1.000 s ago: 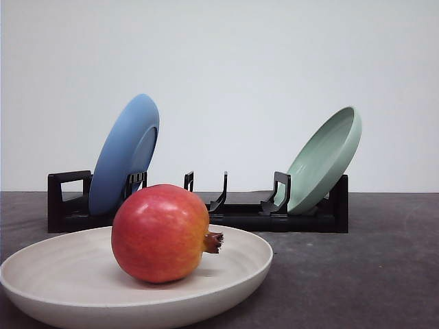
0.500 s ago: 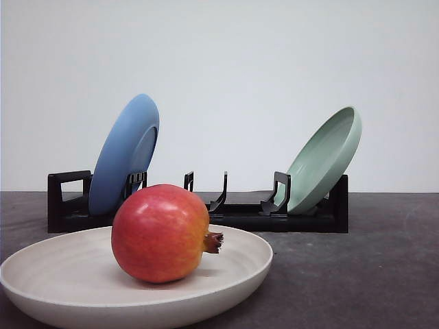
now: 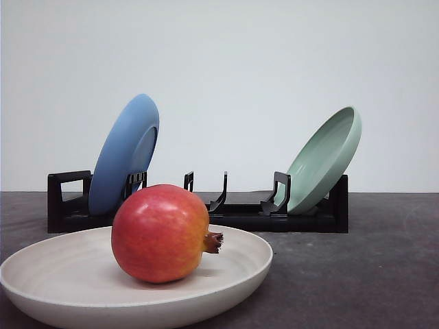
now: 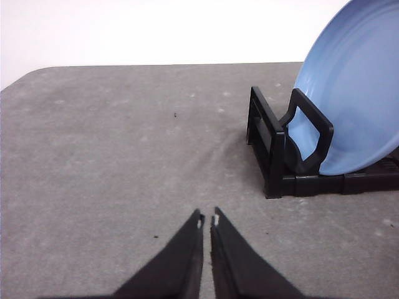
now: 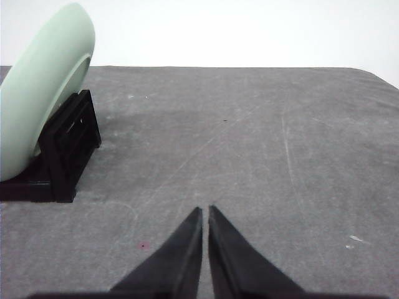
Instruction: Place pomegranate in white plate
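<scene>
Nothing has shifted over the last second: the round glossy red pomegranate [image 3: 160, 233] rests inside the wide off-white matte plate [image 3: 62, 295], so the task looks complete, with left gripper [image 4: 207, 220] and right gripper [image 5: 205, 212] both closed and empty above the grey tabletop [image 5: 249, 137].

Grey table [image 3: 384, 274]: white plate [image 3: 68, 301], black plate rack [image 3: 240, 218].

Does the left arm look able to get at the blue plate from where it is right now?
Probably yes. In the left wrist view the left gripper, jaws shut, faces bare table, and the blue plate stands ahead and to one side in the black rack. The jaws would need opening first.
</scene>
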You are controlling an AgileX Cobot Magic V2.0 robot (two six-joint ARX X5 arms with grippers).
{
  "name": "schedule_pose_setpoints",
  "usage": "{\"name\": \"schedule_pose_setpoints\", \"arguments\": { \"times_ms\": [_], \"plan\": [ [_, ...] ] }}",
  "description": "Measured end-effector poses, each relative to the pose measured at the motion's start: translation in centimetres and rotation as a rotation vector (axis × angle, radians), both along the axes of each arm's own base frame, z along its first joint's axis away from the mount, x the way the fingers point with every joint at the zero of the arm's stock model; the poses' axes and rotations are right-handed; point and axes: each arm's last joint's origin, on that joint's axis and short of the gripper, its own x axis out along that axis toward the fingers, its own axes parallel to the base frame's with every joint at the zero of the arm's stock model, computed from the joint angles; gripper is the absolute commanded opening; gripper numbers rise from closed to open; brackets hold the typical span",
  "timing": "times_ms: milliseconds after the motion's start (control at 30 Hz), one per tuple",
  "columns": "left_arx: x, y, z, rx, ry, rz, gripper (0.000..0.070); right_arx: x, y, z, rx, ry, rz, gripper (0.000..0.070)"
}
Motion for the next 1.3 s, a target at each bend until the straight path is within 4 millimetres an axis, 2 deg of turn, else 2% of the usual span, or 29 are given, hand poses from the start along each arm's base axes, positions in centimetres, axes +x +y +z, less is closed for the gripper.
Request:
{"name": "schedule_pose_setpoints", "arguments": {
  "times_ms": [1300],
  "plan": [
    [0.0,0.0,0.0,0.0,0.0,0.0,0.0,0.0,0.0,0.0,0.0,0.0,0.0,0.0013]
  ]
}}
